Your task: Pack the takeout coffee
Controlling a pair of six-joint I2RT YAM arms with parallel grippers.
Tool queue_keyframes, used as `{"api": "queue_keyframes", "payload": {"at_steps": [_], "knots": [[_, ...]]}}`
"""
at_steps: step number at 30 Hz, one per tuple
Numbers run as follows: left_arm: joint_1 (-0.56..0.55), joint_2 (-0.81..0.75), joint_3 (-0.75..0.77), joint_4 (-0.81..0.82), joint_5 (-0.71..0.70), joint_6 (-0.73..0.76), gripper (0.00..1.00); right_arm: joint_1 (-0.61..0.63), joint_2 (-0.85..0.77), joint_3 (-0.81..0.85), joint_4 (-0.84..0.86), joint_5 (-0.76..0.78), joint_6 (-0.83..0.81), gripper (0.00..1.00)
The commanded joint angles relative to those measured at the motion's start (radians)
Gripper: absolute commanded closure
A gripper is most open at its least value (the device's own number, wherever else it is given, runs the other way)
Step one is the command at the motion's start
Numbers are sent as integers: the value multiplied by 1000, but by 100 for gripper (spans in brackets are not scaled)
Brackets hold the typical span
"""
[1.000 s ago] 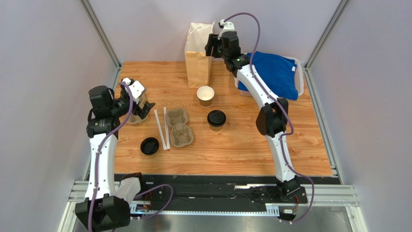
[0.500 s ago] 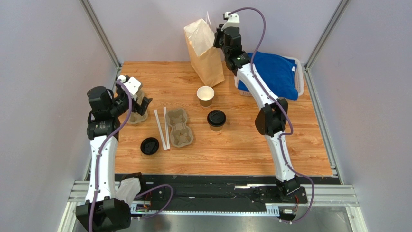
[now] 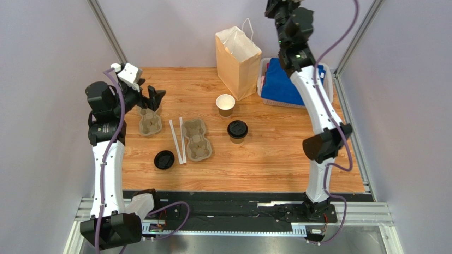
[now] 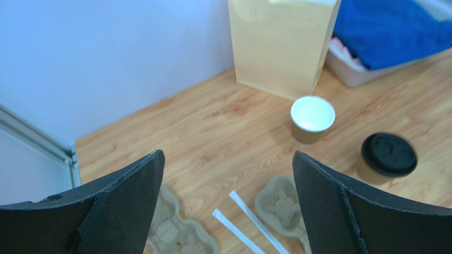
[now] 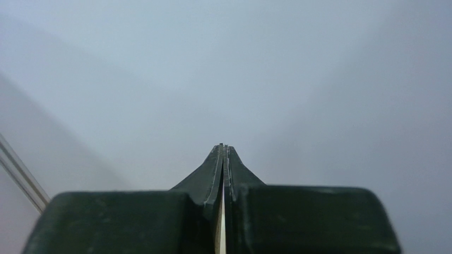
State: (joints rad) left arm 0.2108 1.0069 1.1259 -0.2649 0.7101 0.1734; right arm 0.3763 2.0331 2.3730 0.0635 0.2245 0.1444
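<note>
Your left gripper [image 4: 228, 164] hangs wide apart, your right gripper [image 5: 224, 151] is pinched together, and the takeout coffee [image 3: 237, 130] stands lidded, apart from both.

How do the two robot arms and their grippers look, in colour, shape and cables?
The left arm and the right arm have white tubular links and bulky black joints. A purple cable runs along each. The left gripper and right gripper have matte black tapering fingers.
</note>
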Motion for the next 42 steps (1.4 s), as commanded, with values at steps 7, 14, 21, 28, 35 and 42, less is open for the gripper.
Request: {"api": "queue_keyframes", "payload": {"at_steps": [7,14,21,28,35,42], "knots": [[-7,-10,86,21,86,-186,1,-11,-107,-132,-149,-162,-118,56],[-7,-71,12,3,94,-109,1,-31,68,0,-313,-192,-141,46],[-5,-59,-37,12,112,-101,1,-33,188,31,-320,-162,-213,41],[-7,-45,-58,10,100,-78,1,-40,256,55,-301,-143,-233,41],[-7,-50,-78,6,92,-52,1,-53,266,43,-269,-132,-226,41],[-7,-42,-75,4,85,-51,1,-65,289,23,-263,-154,-229,46]]}}
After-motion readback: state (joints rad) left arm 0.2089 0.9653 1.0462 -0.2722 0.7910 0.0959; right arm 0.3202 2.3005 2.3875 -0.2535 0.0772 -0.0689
